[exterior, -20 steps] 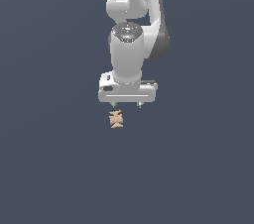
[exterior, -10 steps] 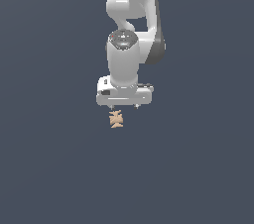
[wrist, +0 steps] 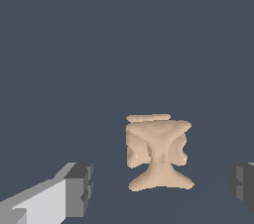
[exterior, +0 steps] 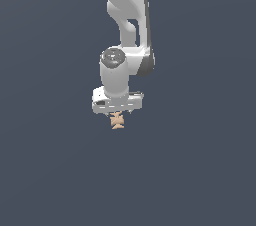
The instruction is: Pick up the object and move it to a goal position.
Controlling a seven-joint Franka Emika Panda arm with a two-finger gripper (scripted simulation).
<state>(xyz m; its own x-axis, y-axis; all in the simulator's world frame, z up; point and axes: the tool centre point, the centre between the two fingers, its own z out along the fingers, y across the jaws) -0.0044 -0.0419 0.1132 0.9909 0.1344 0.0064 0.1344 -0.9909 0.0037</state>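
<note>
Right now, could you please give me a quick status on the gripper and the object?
Gripper open, fingers either side of the object, not touching. Object on the surface, not lifted. Nothing in the way.

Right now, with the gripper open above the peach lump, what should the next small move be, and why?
Probably a short straight descent. In the wrist view the object sits between the two fingers, both clear of it, so the gripper looks open and roughly centred. In the exterior view it hangs just above the object, so closing now would likely miss or only pinch the top.
</note>
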